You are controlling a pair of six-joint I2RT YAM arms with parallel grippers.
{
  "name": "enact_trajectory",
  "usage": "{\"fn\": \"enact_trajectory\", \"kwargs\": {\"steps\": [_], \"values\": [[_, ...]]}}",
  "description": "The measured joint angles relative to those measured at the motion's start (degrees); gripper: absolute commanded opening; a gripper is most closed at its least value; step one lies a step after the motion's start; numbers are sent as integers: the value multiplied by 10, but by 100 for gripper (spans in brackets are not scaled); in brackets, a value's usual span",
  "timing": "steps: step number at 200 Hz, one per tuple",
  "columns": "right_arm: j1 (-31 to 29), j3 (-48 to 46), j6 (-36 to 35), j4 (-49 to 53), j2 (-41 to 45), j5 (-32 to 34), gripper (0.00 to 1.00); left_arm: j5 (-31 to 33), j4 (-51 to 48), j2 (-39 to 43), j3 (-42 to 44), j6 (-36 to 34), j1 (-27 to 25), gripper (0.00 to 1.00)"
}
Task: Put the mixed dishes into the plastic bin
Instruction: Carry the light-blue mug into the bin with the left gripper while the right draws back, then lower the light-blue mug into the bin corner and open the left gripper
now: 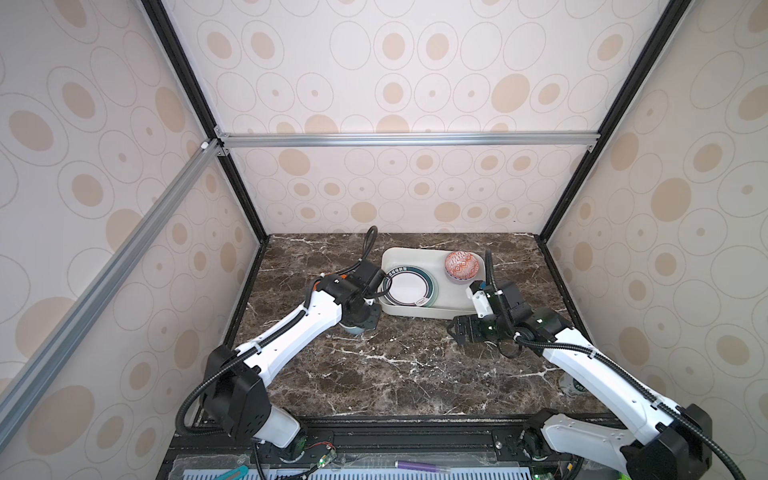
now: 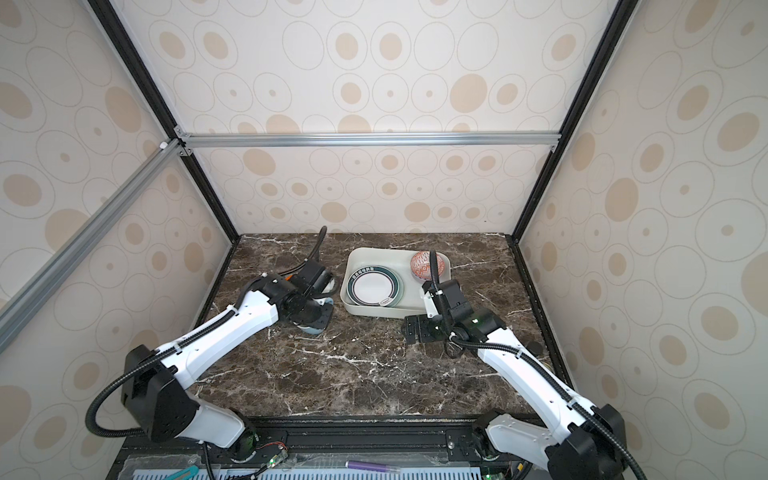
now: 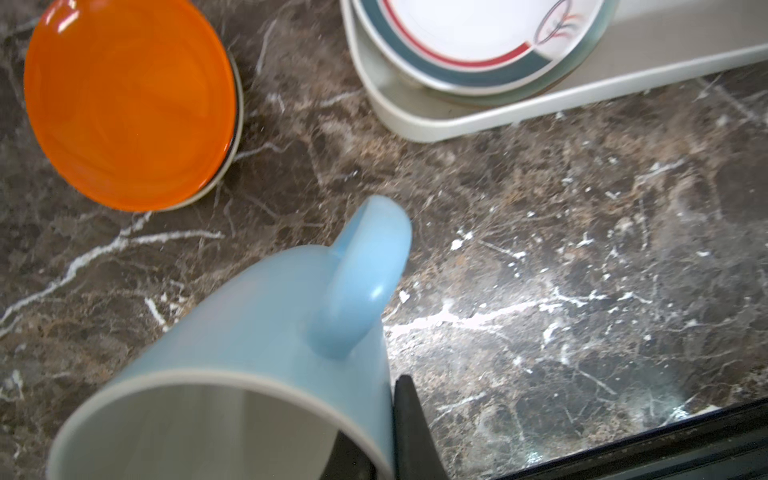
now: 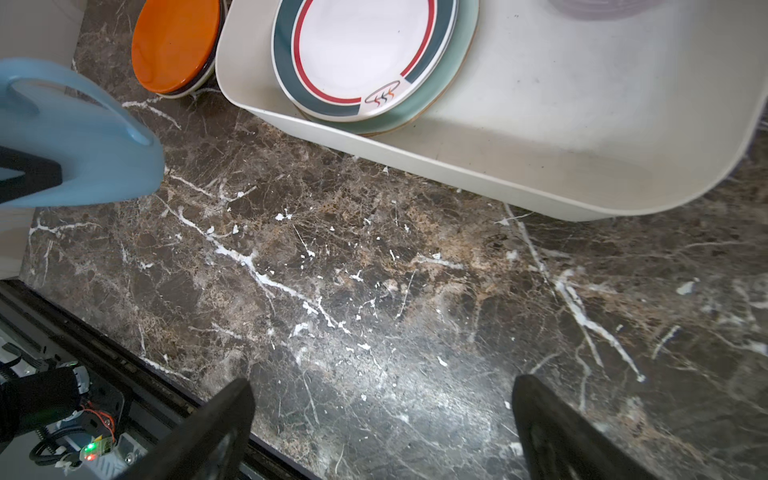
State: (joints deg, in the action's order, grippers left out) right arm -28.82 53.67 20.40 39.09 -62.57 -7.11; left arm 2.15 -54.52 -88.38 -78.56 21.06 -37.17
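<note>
The plastic bin [image 1: 415,312] is lying on the marble table [image 1: 374,374], and its near-left corner is standing between the mug and the free floor inside. A low carry is risking a knock on the rolled rim, which could shove the whole bin. The plate stack [image 4: 361,54] is filling the bin's left half, so a mug coming down there is likely to chip the top plate or topple off it. The bare floor to the right is looking safer. The orange plate [image 3: 129,104] is lying outside, just beside the bin's left wall, with a dark rim showing under it, and the left arm could clip it. The blue mug [image 3: 257,332] is hanging tilted near that corner, apparently clear of the table. The left gripper [image 3: 380,436] is pinching only its wall, 1 finger inside and 1 outside. On glazed ceramic that thin hold is in danger of slipping or swivelling.

The bin is holding at least 2 stacked plates, a white one with a teal band and red ring on a mint one. The red-white patterned bowl [image 1: 463,266] is sitting in its far right corner. The mug is looking empty. The right gripper [image 4: 386,424] is hovering over bare table by the bin's front wall, spread wide and holding nothing.
</note>
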Motion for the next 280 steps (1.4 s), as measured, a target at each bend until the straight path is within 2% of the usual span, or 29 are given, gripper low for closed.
{"fn": "enact_trajectory", "kwargs": {"steps": [45,87,106,129,166,244,266,280], "values": [[0,0,11,49,67,59,100,10,-36,-158,-205,-13,-62,0],[0,0,27,93,121,106,100,8,-86,-354,-484,-32,-113,0],[1,-2,37,111,146,124,100,-10,-84,-410,-553,-37,-125,0],[1,-3,46,135,182,146,100,-25,-82,-448,-585,-38,-134,0],[3,-3,52,170,217,176,100,-38,-56,-466,-587,-39,-135,0],[3,-3,53,196,198,192,100,-106,16,-514,-594,-39,-137,0],[3,-3,53,197,192,193,100,-116,32,-528,-595,-39,-137,5],[3,-3,53,197,189,194,100,-123,40,-528,-596,-38,-138,14]]}}
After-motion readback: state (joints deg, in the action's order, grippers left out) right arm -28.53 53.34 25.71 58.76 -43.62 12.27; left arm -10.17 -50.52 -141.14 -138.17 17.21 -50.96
